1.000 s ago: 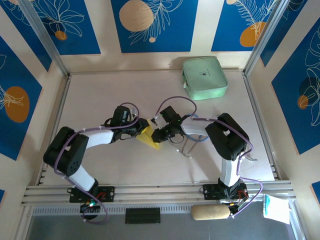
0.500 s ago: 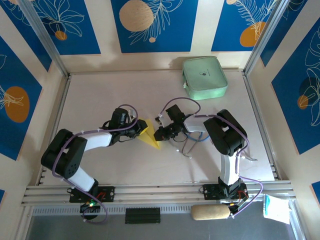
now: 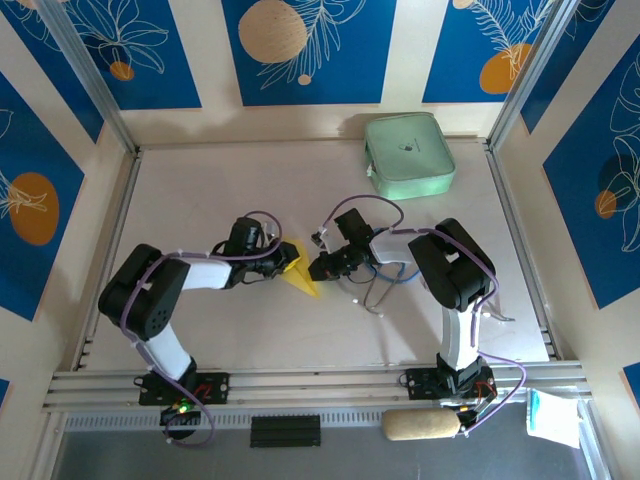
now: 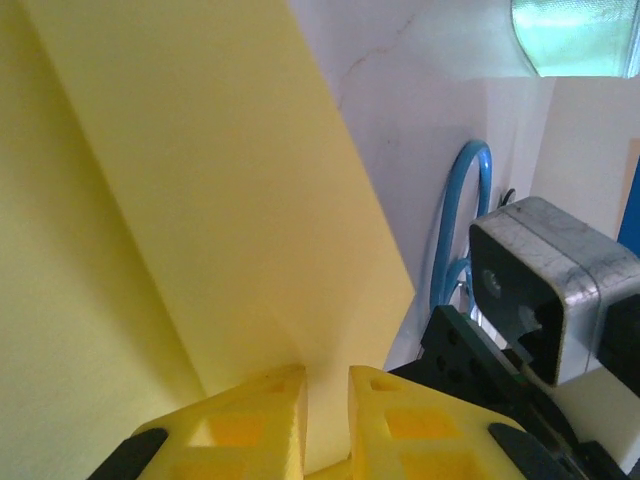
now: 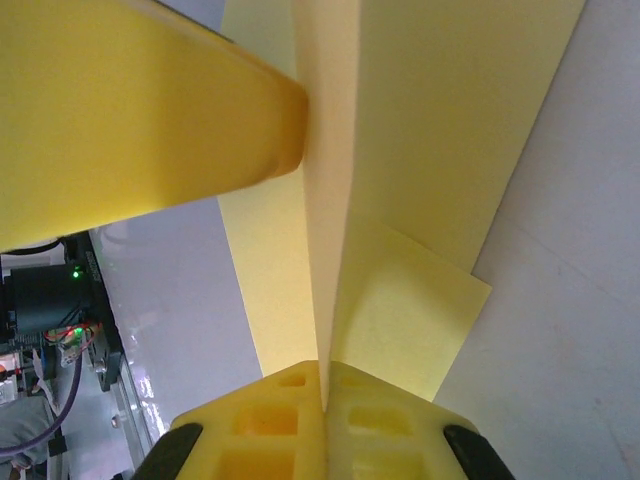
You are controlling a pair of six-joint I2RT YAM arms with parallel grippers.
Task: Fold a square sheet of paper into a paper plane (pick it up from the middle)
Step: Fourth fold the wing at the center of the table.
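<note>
Top view, left gripper (image 3: 283,262): pressing on the yellow paper (image 3: 301,277) from the left, near the middle of the table (image 3: 200,190).
Top view, right gripper (image 3: 316,267): pinched on the same paper from the right, nose to nose with the left one.
Top view, reason: judged a one-sided hold, one side steadying the fold while the other sets the crease.
Top view, green case (image 3: 409,155): well apart, at the back of the table, right of centre; small dark mark on the lid, too small to read.
Left wrist view, fingers (image 4: 262,415): nearly closed, only a slit between them, with paper (image 4: 200,200) showing behind it.
Left wrist view, behind: blue cable (image 4: 455,230) and a grey camera block (image 4: 535,290) just past the paper's edge.
Left wrist view, writing: none readable.
Right wrist view, fingers (image 5: 270,430): closed tight on a doubled ridge of paper (image 5: 450,110), flaps spread to either side.
Right wrist view, other arm's finger (image 5: 140,120): touching the same ridge further along.
Right wrist view, writing: none.
</note>
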